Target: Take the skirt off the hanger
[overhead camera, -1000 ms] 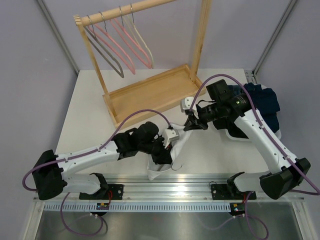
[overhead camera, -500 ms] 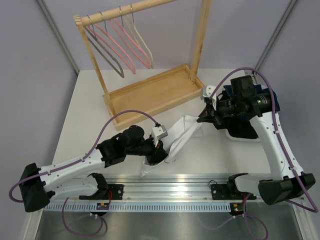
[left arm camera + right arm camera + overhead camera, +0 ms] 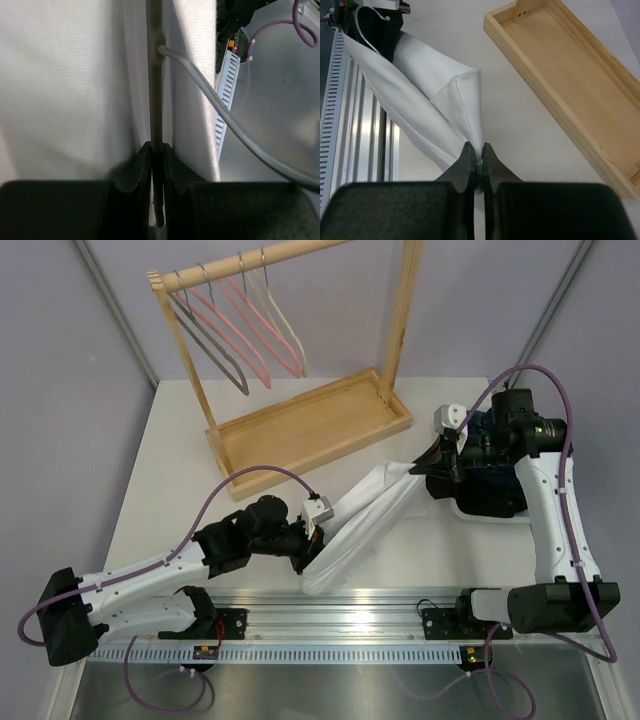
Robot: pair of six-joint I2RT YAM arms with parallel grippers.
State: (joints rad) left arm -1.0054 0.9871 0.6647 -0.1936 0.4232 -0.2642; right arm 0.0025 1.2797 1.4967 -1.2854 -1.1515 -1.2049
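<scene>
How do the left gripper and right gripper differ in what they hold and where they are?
The left gripper pinches the thin hanger; the right gripper pinches the white skirt fabric. The left one sits near the table's front edge, the right one farther back. Both are shut, with the skirt stretched between them.

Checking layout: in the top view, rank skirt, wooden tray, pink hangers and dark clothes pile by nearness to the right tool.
1. skirt, held in the right tool
2. dark clothes pile, just right
3. wooden tray, left
4. pink hangers, far back-left
</scene>
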